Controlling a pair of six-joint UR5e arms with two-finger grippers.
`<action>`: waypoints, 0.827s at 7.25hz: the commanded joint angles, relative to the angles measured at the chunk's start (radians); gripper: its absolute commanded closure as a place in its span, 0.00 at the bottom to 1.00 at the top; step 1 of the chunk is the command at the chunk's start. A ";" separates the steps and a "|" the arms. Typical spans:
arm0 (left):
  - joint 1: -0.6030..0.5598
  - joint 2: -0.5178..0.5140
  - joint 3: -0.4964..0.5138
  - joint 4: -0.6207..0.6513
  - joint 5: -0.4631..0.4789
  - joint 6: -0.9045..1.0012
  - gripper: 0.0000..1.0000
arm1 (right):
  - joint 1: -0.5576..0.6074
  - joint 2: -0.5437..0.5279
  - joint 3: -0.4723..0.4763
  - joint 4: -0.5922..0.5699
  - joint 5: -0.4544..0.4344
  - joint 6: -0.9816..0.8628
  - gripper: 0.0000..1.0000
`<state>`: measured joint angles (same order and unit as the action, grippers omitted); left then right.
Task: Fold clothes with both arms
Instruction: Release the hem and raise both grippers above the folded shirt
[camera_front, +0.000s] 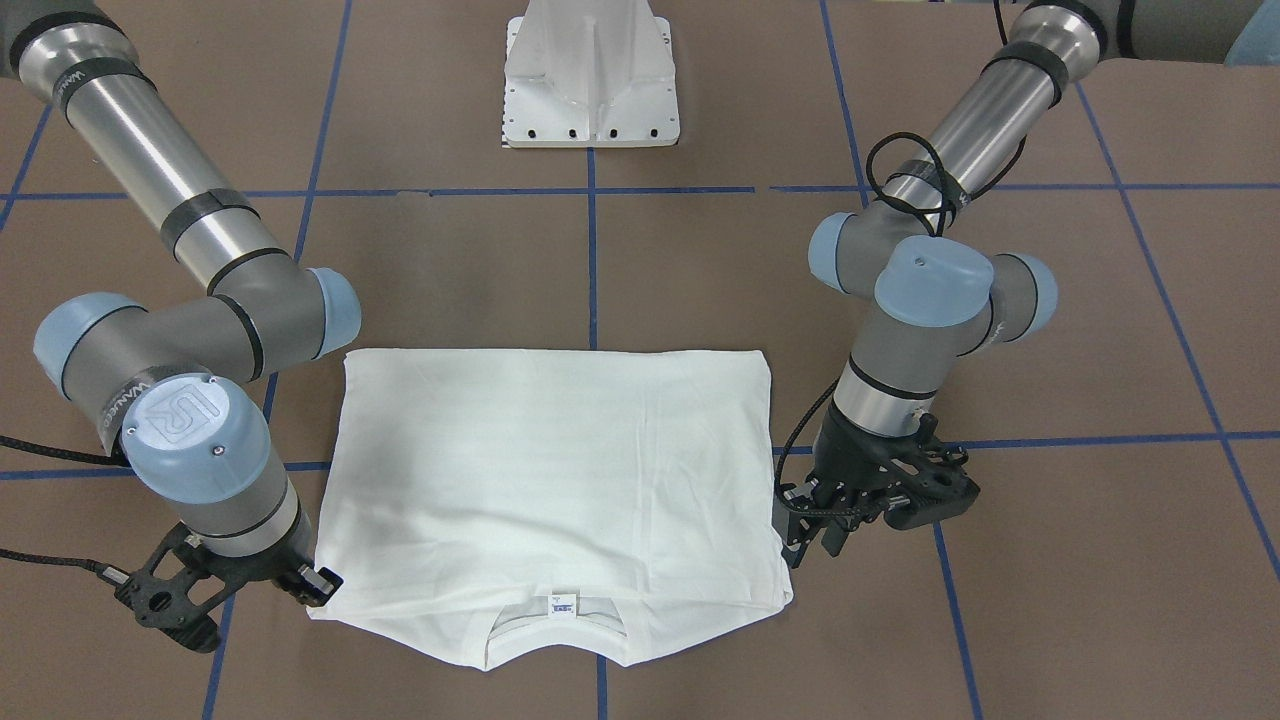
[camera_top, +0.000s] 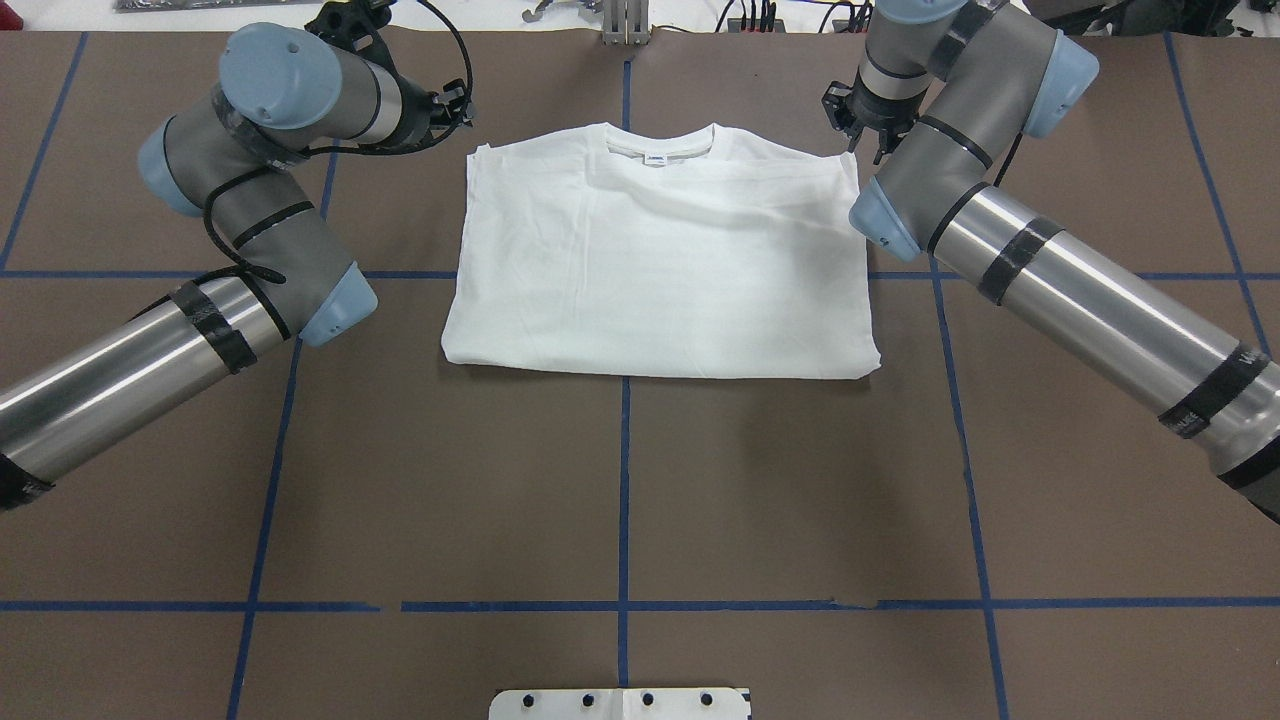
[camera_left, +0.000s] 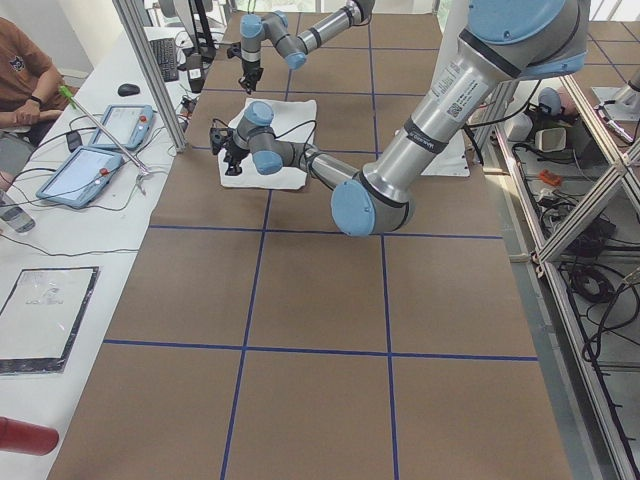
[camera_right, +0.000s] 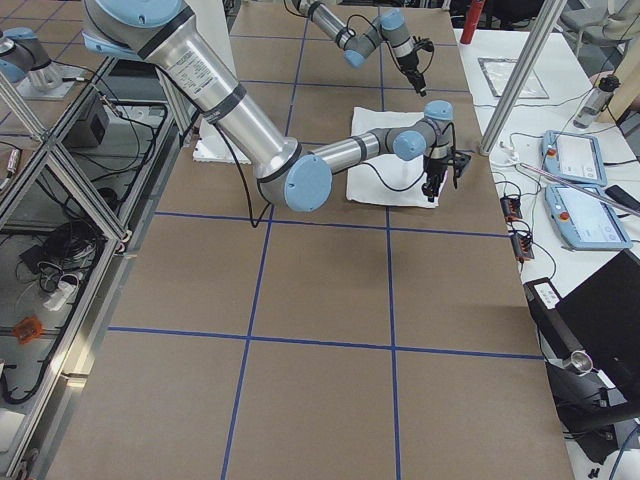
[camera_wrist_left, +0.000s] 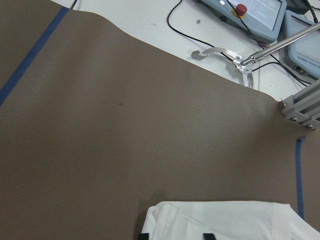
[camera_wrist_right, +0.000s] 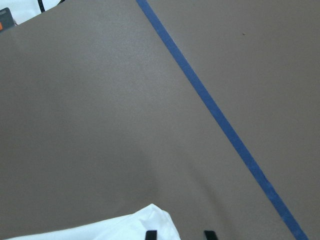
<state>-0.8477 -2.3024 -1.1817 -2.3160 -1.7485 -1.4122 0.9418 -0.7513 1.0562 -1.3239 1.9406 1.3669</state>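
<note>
Lying flat on the brown table (camera_front: 700, 280), the white T-shirt (camera_front: 550, 470) is folded into a neat, rectangular block with smooth upper layers and only faint creases. Its ribbed collar (camera_front: 560, 628) and small blue-printed neck label (camera_front: 560, 605) sit on the edge farthest from the robot. The opposite, folded edge faces the white pedestal base (camera_front: 590, 80). A blue tape line (camera_front: 592, 260) runs toward the middle of the shirt and passes beneath it.

Both pincers stand at the collar-side corners, one on each flank. The left gripper (camera_front: 815, 543) points down just beside the shirt's edge on the robot's left. Its wrist view shows the two black fingertips (camera_wrist_left: 144, 236) set well apart, one at the border of the cloth and the other over it, with nothing pinched between them. The right gripper (camera_front: 318, 583) sits low at the opposite corner. In its wrist view the fingertips (camera_wrist_right: 151, 234) are likewise spread, one over the shirt's corner and the other over bare table. Whether either pincer touches the fabric cannot be told.
</note>
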 joint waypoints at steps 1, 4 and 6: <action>-0.028 0.006 -0.015 0.001 -0.006 0.059 0.42 | 0.038 -0.057 0.135 -0.005 0.133 -0.014 0.00; -0.028 0.057 -0.104 0.013 -0.008 0.061 0.42 | -0.050 -0.412 0.613 0.005 0.136 0.298 0.00; -0.028 0.058 -0.105 0.010 -0.008 0.061 0.42 | -0.176 -0.451 0.656 0.005 0.054 0.571 0.01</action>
<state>-0.8760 -2.2464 -1.2827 -2.3056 -1.7563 -1.3517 0.8450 -1.1698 1.6721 -1.3197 2.0423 1.7786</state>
